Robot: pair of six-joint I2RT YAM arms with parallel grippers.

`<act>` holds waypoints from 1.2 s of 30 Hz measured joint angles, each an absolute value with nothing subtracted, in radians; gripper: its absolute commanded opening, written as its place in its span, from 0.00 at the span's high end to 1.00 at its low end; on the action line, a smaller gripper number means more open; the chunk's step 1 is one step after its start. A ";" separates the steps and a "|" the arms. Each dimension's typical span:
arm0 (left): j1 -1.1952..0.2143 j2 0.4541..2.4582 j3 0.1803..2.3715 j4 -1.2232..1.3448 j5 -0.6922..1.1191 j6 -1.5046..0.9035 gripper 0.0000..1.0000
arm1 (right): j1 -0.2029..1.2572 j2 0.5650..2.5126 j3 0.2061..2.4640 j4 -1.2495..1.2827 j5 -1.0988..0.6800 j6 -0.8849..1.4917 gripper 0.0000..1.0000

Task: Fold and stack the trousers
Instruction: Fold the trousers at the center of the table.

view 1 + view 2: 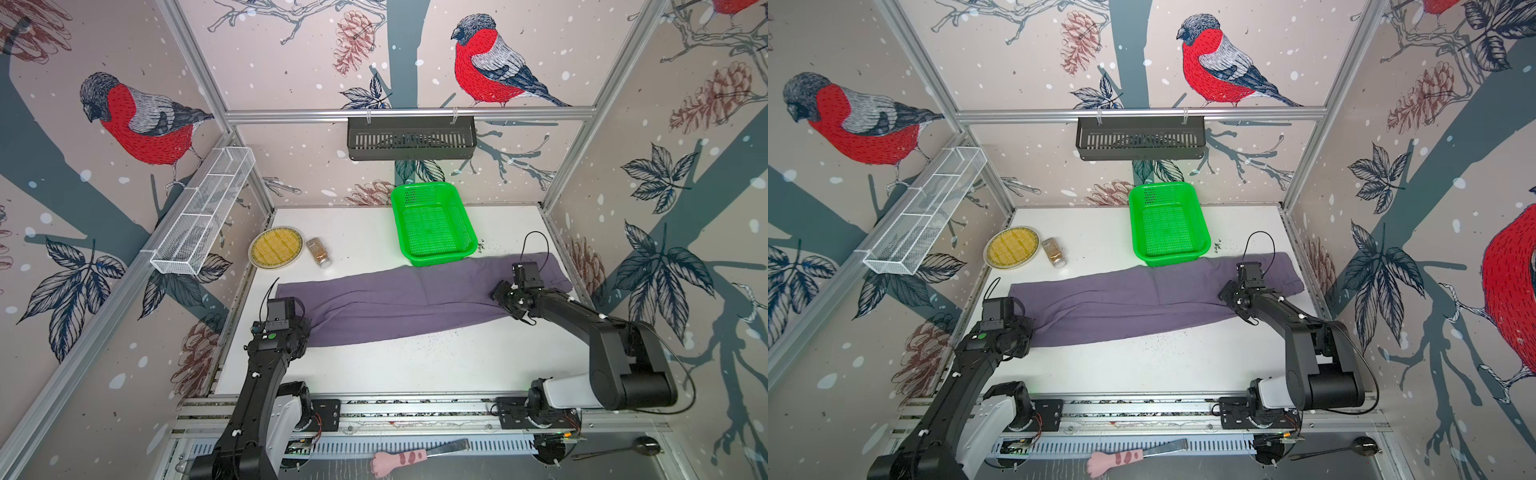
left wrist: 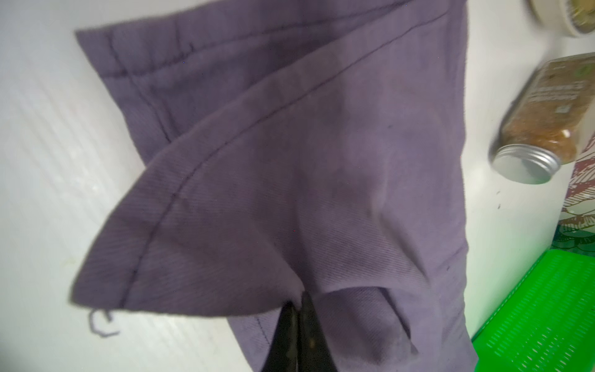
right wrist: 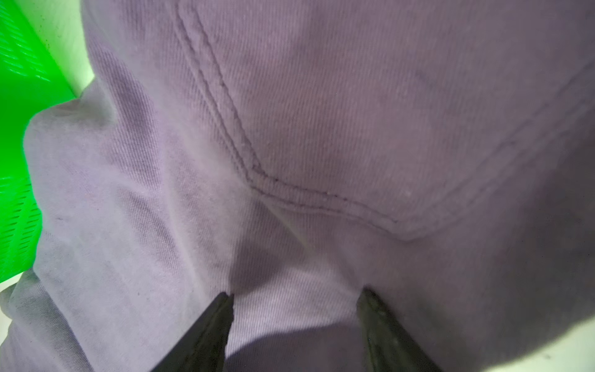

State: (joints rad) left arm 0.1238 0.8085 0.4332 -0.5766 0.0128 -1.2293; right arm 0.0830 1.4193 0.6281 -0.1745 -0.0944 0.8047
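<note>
Purple-grey trousers (image 1: 395,299) (plain), bright green basket (image 1: 440,257).

One pair of trousers (image 1: 399,303). Two robot arms: left arm (image 1: 257,386), right arm (image 1: 582,316). One green basket (image 1: 440,257), one yellow plate (image 1: 276,248), one spice jar (image 1: 319,252). On the walls, one black rack (image 1: 411,139), one white wire rack (image 1: 203,212). Near edge: one paw-handled tool (image 1: 399,459), one dark spoon (image 1: 646,446).

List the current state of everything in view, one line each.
trousers: spread long across the table, one leg end pinched
left gripper: shut on the trousers' leg end
right gripper: open, tips against the cloth
green basket: upright, empty
spice jar: lying on its side, cap on
plate: flat on the table
</note>
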 measured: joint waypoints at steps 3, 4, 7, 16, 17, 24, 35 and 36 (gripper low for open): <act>0.137 0.789 0.470 -0.604 -0.034 -1.202 1.00 | 0.067 1.425 0.619 -0.142 -0.099 0.805 0.35; 0.151 0.786 0.483 -0.613 -0.048 -1.193 1.00 | 0.060 1.426 0.614 -0.127 -0.101 0.804 0.35; 0.202 0.790 0.511 -0.631 -0.059 -1.148 1.00 | 0.037 1.427 0.595 -0.084 -0.111 0.800 0.35; 0.253 0.801 0.534 -0.659 -0.052 -1.064 1.00 | -0.001 1.396 0.568 -0.065 -0.159 0.769 0.35; 0.253 0.795 0.526 -0.662 -0.052 -1.061 1.00 | -0.003 1.389 0.568 -0.078 -0.158 0.760 0.35; 0.253 0.725 0.487 -0.686 -0.055 -1.041 1.00 | -0.063 1.351 0.562 -0.138 -0.136 0.723 0.35; 0.253 0.682 0.586 -0.770 -0.051 -1.013 1.00 | -0.127 1.352 0.543 -0.121 -0.147 0.669 0.35; 0.253 0.675 0.592 -0.775 -0.051 -1.013 1.00 | -0.133 1.350 0.540 -0.117 -0.149 0.665 0.35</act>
State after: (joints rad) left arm 0.2535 0.6746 0.5919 -0.7753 -0.0509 -1.0130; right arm -0.1333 1.3502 0.5400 -0.1169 -0.1490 0.6655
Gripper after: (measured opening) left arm 0.049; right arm 0.648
